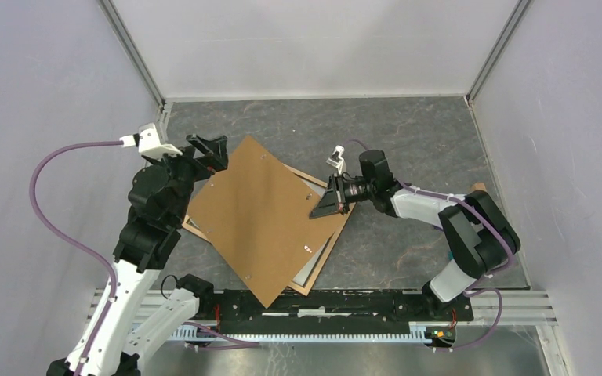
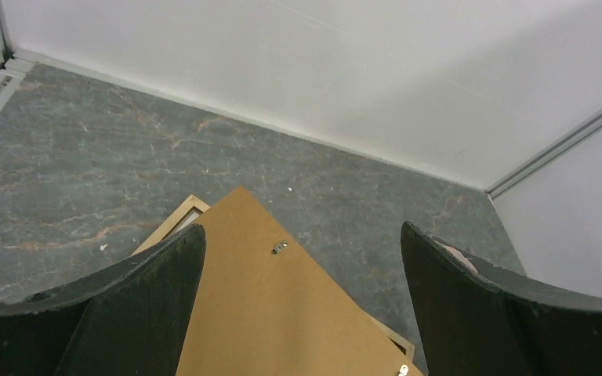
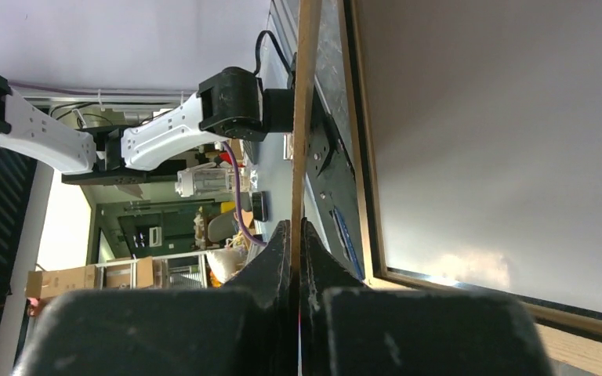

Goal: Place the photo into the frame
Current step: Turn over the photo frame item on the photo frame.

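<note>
Brown backing board (image 1: 262, 223), pinched at its right edge in my right gripper (image 3: 296, 225), lies skewed over the frame (image 3: 360, 157). The photo (image 3: 502, 141), seemingly white back up, sits inside. My left gripper (image 2: 302, 231) hovers wide open over its far corner.

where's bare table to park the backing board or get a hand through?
Bare: far strip of table between backing board and back wall; right patch between frame and right arm. Crowded: left gripper, open, at the board's far-left corner; right gripper pinching its right edge.
</note>
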